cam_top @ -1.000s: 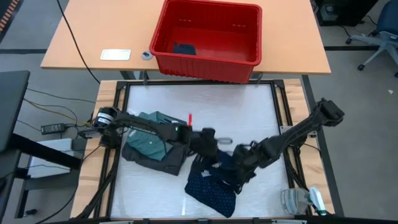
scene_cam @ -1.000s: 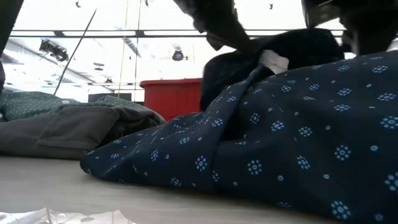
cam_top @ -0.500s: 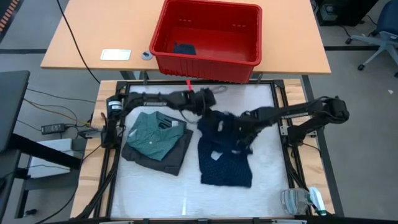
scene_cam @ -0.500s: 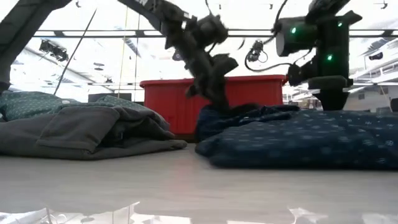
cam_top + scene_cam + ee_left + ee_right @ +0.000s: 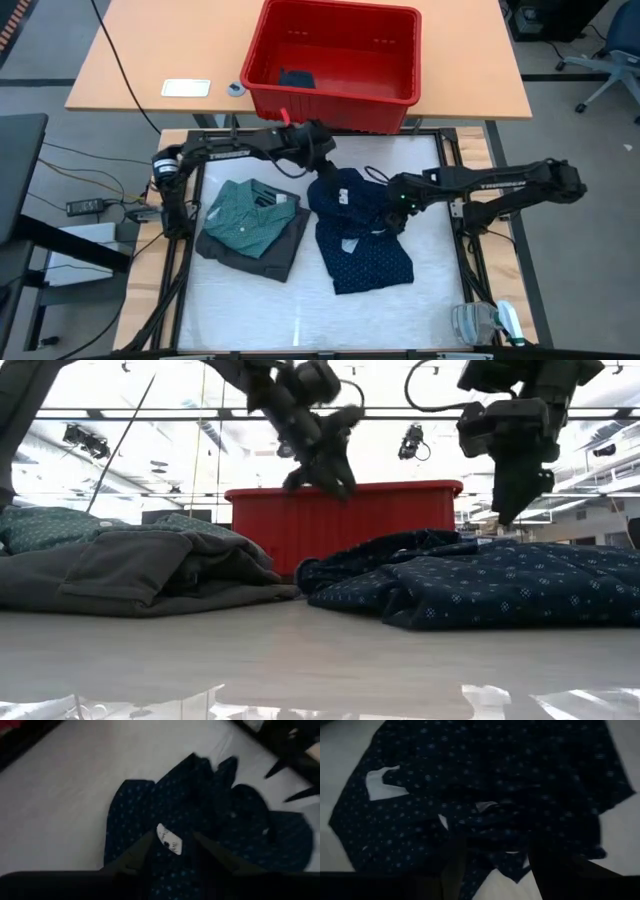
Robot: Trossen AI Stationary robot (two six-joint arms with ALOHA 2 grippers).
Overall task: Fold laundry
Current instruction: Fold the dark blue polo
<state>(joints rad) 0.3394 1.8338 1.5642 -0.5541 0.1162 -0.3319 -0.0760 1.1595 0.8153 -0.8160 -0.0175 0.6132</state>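
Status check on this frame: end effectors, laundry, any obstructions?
Left end effector and right end effector open, lifted clear. Navy dotted shirt lies rumpled, unheld. Teal shirt folded on grey piece. Nothing obstructing.

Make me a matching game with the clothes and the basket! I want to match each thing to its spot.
Things:
1. green shirt
2. navy dotted shirt
3. red basket
4. grey piece

Places:
A. on the wooden desk
B. under the green shirt
C. spread mid-table
D. folded on the table's left

Pairs: 1-D, 2-C, 3-A, 4-B
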